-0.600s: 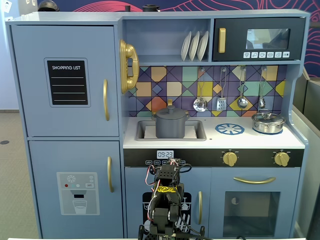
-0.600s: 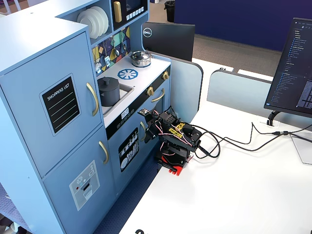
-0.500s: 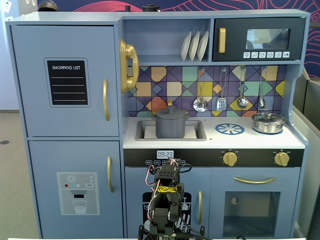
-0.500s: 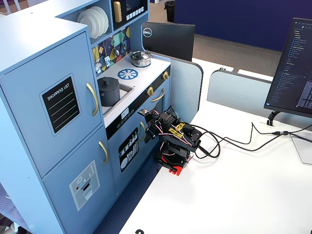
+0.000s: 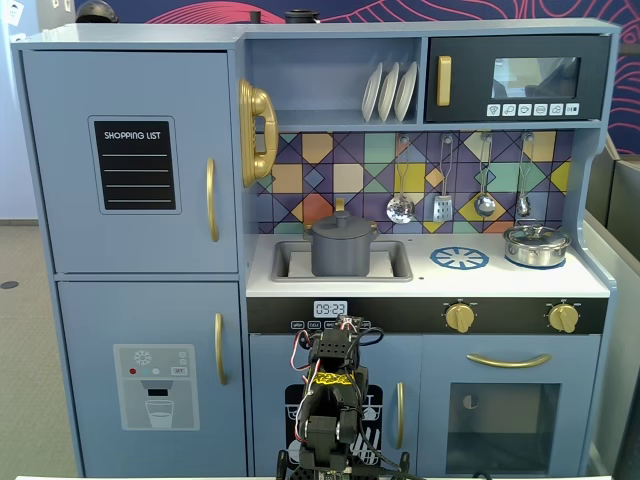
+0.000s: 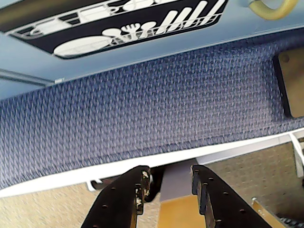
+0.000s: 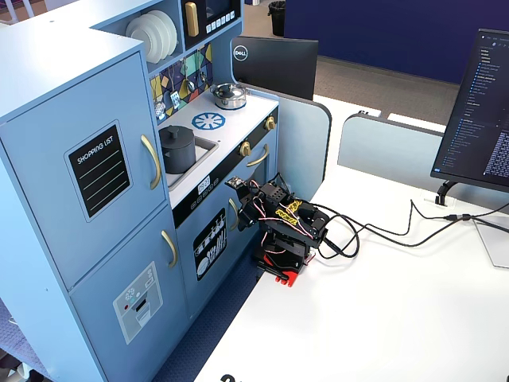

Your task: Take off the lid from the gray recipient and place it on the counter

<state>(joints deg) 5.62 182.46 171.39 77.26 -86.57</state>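
Note:
The gray recipient (image 5: 343, 252) stands in the sink of the toy kitchen with the lid (image 5: 342, 224) resting on it, knob up. Both also show in the other fixed view, the recipient (image 7: 176, 151) and the lid (image 7: 175, 130). The counter (image 5: 420, 276) with its blue burner mark (image 5: 459, 258) lies to the right of the sink. My arm (image 5: 335, 385) is folded low in front of the kitchen, well below the counter. In the wrist view my gripper (image 6: 168, 183) points down at the table edge and blue carpet, its jaws apart and empty.
A shiny silver pot (image 5: 536, 245) stands on the counter's right end. Utensils (image 5: 442, 205) hang on the back wall above the counter. The arm's base sits on a white desk (image 7: 382, 302) with cables (image 7: 374, 231). A monitor (image 7: 477, 111) stands at the right.

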